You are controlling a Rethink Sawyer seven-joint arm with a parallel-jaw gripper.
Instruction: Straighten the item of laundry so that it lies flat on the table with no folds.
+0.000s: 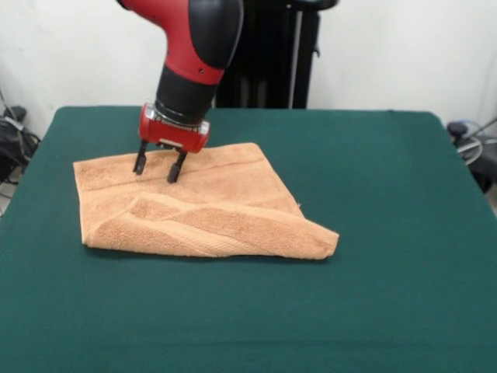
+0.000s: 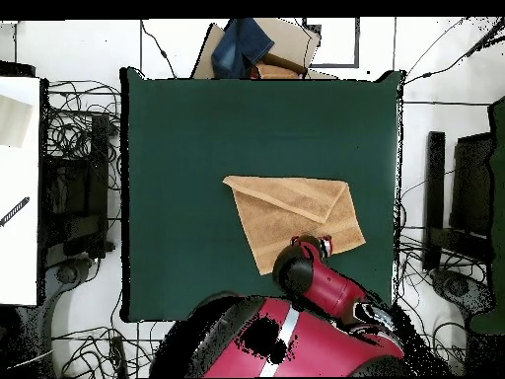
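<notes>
A: Where do we stand with the peach-orange towel (image 1: 202, 203)?

B: It lies near the middle of the green table (image 1: 373, 311), a little toward the robot's side, and it is not flat. In the front view we see a long fold along the edge nearest the camera: a flap is doubled back over the body of the cloth, thick at the right, where it ends in a blunt folded corner. In the overhead view the same flap shows as a paler triangular layer across the far edge of the towel (image 2: 294, 219).

A: And the gripper (image 1: 158, 168)?

B: It is down near the middle of the towel's edge opposite the fold. We see its two black fingers (image 1: 140, 161) standing apart, tips at or just on the cloth, with nothing pinched between them. From above, the arm covers that spot, so we cannot confirm contact there.

A: So which step do we call this?

B: We judge it the start of a grasp or a pin on the single-layer side; the unfolding itself is not done.

A: What does the next move call for?

B: In our view, either closing on that edge to hold it, or shifting to the doubled flap and drawing it toward the camera side until the hidden layer opens. The terry looks soft and thick, so a shallow pinch may take only one layer, which is what we want.
</notes>
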